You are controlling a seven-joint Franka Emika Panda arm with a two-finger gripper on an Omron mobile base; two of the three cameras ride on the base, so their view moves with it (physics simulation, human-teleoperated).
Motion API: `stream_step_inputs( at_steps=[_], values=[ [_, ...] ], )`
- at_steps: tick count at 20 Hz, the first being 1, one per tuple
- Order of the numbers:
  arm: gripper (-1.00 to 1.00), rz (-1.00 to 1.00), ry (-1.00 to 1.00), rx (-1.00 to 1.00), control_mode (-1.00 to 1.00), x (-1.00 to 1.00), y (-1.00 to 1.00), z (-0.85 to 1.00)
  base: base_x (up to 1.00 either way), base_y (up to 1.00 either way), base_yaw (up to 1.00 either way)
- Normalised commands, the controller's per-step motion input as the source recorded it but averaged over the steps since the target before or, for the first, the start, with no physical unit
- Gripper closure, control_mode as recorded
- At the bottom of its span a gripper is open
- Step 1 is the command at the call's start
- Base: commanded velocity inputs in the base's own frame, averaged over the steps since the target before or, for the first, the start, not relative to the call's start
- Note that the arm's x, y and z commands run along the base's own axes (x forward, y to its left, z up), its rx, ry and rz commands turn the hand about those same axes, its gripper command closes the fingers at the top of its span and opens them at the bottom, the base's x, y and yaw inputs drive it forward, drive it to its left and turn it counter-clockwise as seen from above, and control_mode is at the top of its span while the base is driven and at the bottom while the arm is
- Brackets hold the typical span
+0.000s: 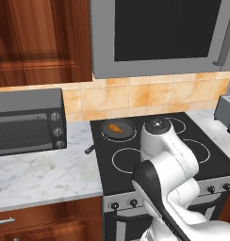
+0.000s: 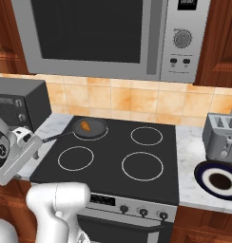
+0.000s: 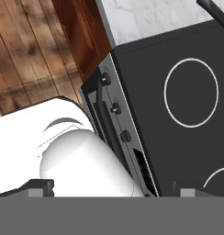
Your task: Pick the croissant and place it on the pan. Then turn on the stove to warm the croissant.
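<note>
The croissant (image 1: 115, 127) (image 2: 85, 126) lies in the bowl of the black pan (image 1: 127, 132) (image 2: 97, 129), which sits on the stove's back-left burner with its handle (image 3: 215, 12) pointing to the front left. The stove (image 1: 121, 179) (image 2: 113, 153) (image 3: 146, 92) is black glass with white rings and small black knobs (image 3: 115, 108) (image 1: 115, 205) (image 2: 143, 212) along its silver front. My gripper (image 3: 113, 190) hangs open and empty above the stove's front-left corner, looking down on the left knobs, well away from the pan.
A grey toaster oven (image 1: 27, 122) stands on the marble counter (image 1: 41, 174) to the left of the stove. A microwave (image 1: 159, 37) (image 2: 103, 33) hangs above. On the right counter are a toaster (image 2: 221, 137) and a dark plate with a white ring inside its dark blue rim (image 2: 217, 180).
</note>
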Motion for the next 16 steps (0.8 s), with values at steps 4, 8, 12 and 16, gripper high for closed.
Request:
stream_step_inputs(
  at_steps=[4,8,12,16],
  values=[
    [-1.0,0.0,0.0,0.0,-1.0,-0.06,0.0,0.0,0.0,0.0,0.0],
    [-1.0,0.0,-0.01,0.0,-1.0,-0.14,0.0,0.0,0.0,0.0,0.0],
    [-1.0,0.0,0.0,0.0,-1.0,-0.05,0.0,-0.01,0.0,0.0,0.0],
    [-1.0,0.0,0.0,0.0,-1.0,0.0,0.0,-0.06,0.0,0.0,0.0]
  ],
)
